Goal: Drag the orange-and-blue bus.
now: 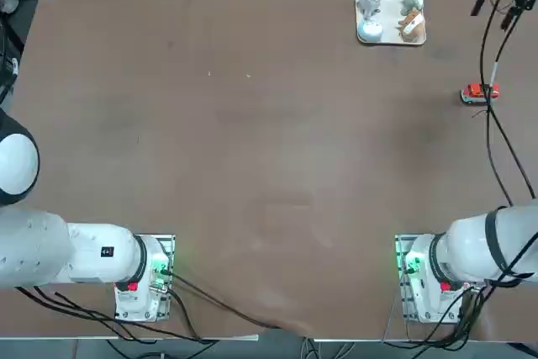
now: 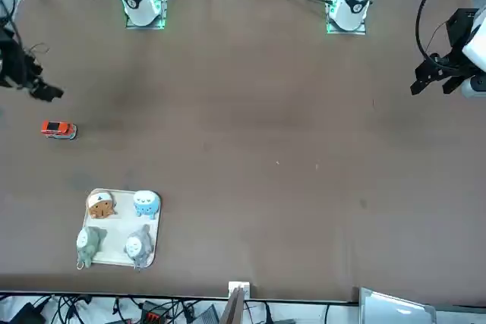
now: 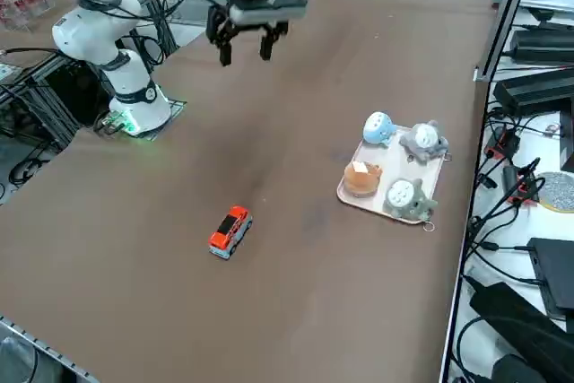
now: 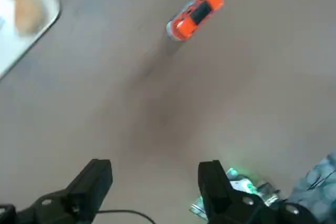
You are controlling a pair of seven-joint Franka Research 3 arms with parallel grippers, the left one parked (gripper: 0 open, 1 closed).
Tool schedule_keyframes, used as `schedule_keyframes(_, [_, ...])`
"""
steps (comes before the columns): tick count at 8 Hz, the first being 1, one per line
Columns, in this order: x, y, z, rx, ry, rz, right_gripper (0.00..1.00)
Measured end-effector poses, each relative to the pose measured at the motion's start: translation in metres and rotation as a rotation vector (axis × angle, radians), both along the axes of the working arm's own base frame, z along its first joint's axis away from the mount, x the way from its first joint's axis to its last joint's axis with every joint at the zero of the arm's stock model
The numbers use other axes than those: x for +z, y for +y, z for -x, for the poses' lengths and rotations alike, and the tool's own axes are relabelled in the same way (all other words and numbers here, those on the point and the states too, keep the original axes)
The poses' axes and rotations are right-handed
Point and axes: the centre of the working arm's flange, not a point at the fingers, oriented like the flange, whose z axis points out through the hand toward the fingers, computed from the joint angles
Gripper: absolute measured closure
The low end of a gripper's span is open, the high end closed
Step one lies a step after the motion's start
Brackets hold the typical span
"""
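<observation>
The orange-and-blue bus [image 1: 480, 92] is a tiny red-orange toy with a dark roof, standing alone on the brown table near its right edge. It also shows in the front view [image 2: 58, 130], the right side view [image 3: 230, 231] and the wrist view [image 4: 195, 13]. My right gripper [image 3: 244, 49] hangs high above the table, well apart from the bus and toward the table's far side. It is open, with nothing between its dark fingers [image 4: 94, 182]. From overhead the right gripper [image 1: 496, 2] shows at the far right corner.
A small white tray [image 1: 392, 7] holding several small figurines sits at the far side, left of the bus; the tray [image 3: 345, 193] lies an arm's breadth from it. Black cables [image 1: 492, 124] trail above the table's right edge.
</observation>
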Motion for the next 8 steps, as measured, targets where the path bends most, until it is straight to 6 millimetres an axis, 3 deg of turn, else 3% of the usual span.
schedule_keyframes(2, [-0.028,-0.058,0.003,-0.196,-0.06,0.055,0.0])
schedule_keyframes(4, [-0.078,-0.133,0.016,-0.358,-0.132,0.085,0.0])
schedule_keyframes(5, [-0.11,-0.149,0.019,-0.399,-0.143,0.092,0.0])
schedule_keyframes(8, [-0.199,-0.155,0.018,-0.454,-0.243,0.115,0.01])
